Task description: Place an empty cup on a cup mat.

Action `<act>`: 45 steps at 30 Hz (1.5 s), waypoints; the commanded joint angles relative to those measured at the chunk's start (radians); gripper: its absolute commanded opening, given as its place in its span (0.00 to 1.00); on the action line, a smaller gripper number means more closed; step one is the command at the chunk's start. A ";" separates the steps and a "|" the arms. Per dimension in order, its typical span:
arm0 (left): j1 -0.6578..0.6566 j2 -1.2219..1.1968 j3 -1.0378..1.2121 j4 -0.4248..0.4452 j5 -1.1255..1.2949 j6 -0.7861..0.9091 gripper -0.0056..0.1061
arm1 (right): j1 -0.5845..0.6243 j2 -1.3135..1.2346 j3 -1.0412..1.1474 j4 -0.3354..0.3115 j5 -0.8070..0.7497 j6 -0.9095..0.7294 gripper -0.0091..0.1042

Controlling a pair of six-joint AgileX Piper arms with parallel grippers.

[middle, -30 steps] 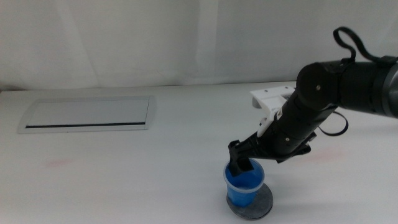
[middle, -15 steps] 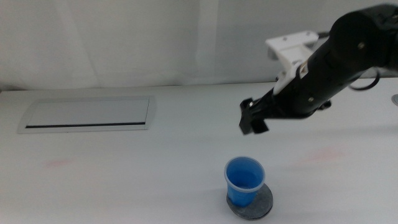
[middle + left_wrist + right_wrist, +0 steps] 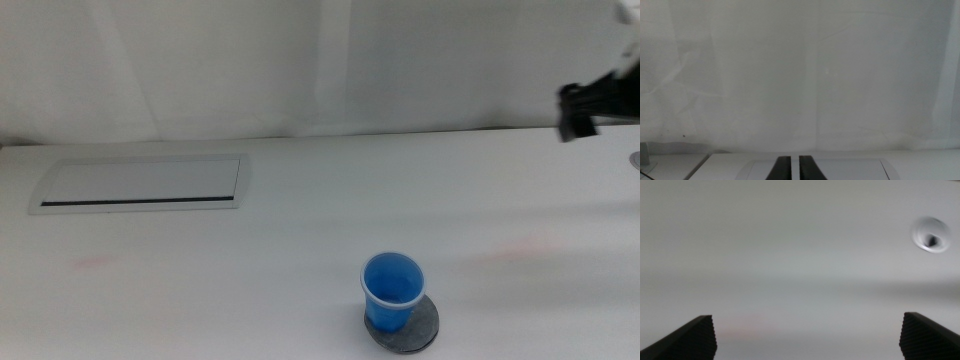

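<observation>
The right gripper's fingers (image 3: pixel 690 339) stand wide apart, one dark tip at each lower corner of the right wrist view, with nothing between them but pale, blurred worktop. A small round fitting (image 3: pixel 930 235) with a dark centre shows on that surface, well beyond the tips. In the middle view the right gripper (image 3: pixel 577 110) is high at the picture's right edge, raised over the back of the worktop (image 3: pixel 300 220) and far from the task's things; its arm is almost wholly out of frame.

The left gripper (image 3: pixel 795 167) waits with its fingers drawn narrow, only a thin pale slit between them, holding nothing. It faces the white backdrop (image 3: pixel 800 75) across the grey panel.

The cup (image 3: pixel 392 291) stands upright near the front edge of the worktop, its bright blue inside open to view and nothing seen in it. It rests on the cup mat (image 3: pixel 420 326), set a little toward the mat's left part, so more grey disc shows at the right. The long rectangular grey panel (image 3: pixel 140 183) lies well apart, at back left.
</observation>
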 commanded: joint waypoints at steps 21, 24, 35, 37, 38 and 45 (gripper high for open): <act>0.002 -0.005 0.038 -0.003 0.000 -0.005 0.02 | -0.153 -0.022 -0.008 0.096 -0.004 -0.105 0.99; 0.002 -0.005 0.038 -0.003 0.000 -0.005 0.02 | -0.153 -0.070 0.010 0.114 0.004 -0.129 0.99; 0.002 -0.005 0.038 -0.003 0.000 -0.005 0.02 | -0.153 -0.498 0.206 0.111 -0.015 -0.127 0.99; 0.002 -0.005 0.038 -0.003 0.000 -0.005 0.02 | -0.153 -0.608 0.258 0.106 -0.013 -0.127 0.99; 0.002 -0.005 0.038 -0.003 0.000 -0.005 0.02 | -0.153 -0.653 0.279 0.106 -0.010 -0.127 0.99; 0.002 -0.005 0.038 -0.003 0.000 -0.005 0.02 | -0.153 -1.064 0.479 0.114 -0.025 -0.119 0.99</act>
